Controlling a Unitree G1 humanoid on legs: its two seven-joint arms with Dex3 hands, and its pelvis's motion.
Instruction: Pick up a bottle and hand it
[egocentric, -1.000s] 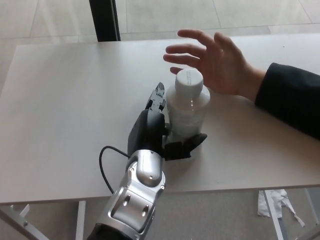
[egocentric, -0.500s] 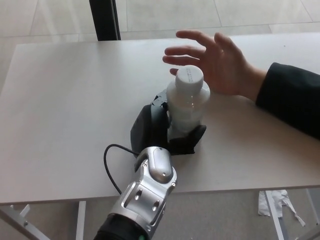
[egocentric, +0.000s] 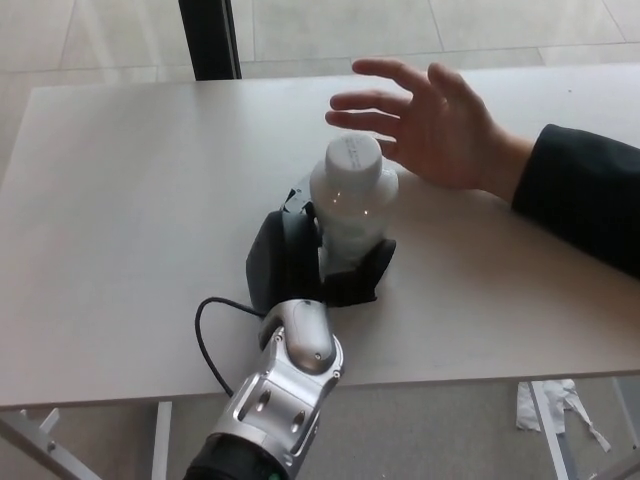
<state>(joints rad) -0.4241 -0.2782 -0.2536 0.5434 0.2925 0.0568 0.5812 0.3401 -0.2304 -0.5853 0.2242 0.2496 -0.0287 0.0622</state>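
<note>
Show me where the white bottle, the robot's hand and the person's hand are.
White bottle (egocentric: 352, 190), head view, on its upper body below the cap.
Left hand (egocentric: 300, 262), head view, on the black palm wrapped around the bottle.
Person's hand (egocentric: 440, 130), head view, on the open palm.

Was lit brightly and evenly, as if by daylight from the far side. Showed soft, faint shadows only: a pale one beneath the person's hand (egocentric: 430, 125) near the far edge of the table (egocentric: 120, 200), a darker one under the left hand (egocentric: 305, 262). Carried small specular glints on the white bottle (egocentric: 350, 195) and a sheen on the silver forearm (egocentric: 285, 385). Looked slightly washed out on the tabletop, with little texture. Stayed mostly sharp, a touch soft at the bottle's cap. Had no obvious bending at the edges
</note>
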